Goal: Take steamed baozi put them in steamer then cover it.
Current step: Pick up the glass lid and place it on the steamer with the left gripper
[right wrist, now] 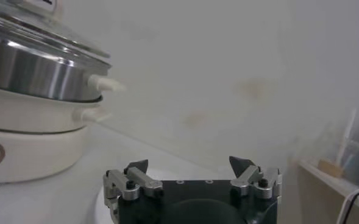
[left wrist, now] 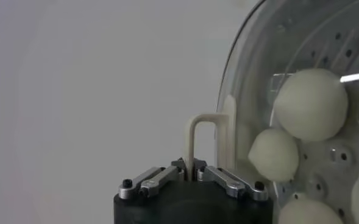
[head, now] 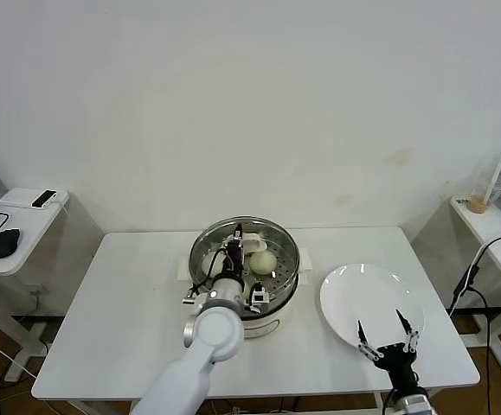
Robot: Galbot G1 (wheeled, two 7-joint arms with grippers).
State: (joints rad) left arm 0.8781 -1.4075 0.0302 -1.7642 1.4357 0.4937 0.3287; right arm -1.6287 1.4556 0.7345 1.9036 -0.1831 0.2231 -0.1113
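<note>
The steamer (head: 290, 252), a shiny steel basket on a cream pot base (right wrist: 27, 146), stands mid-table. Over it sits the clear glass cover (left wrist: 252, 79), whose rim also shows in the right wrist view (right wrist: 27, 27). My left gripper (head: 235, 235) is shut on the cover's cream bar handle (left wrist: 194, 135), the fingers pinching one leg of it (left wrist: 189, 167). Several steamed baozi (left wrist: 310, 103) show through the glass inside the steamer; one baozi (head: 264, 261) is plain in the head view. My right gripper (head: 388, 334) hangs open and empty over the near edge of the white plate.
An empty white plate (head: 367, 290) lies right of the steamer. Side tables flank the work table: the left one holds a mouse (head: 4, 243) and a phone, the right one a drink cup (head: 485, 197). A cable (head: 471, 277) hangs at the right.
</note>
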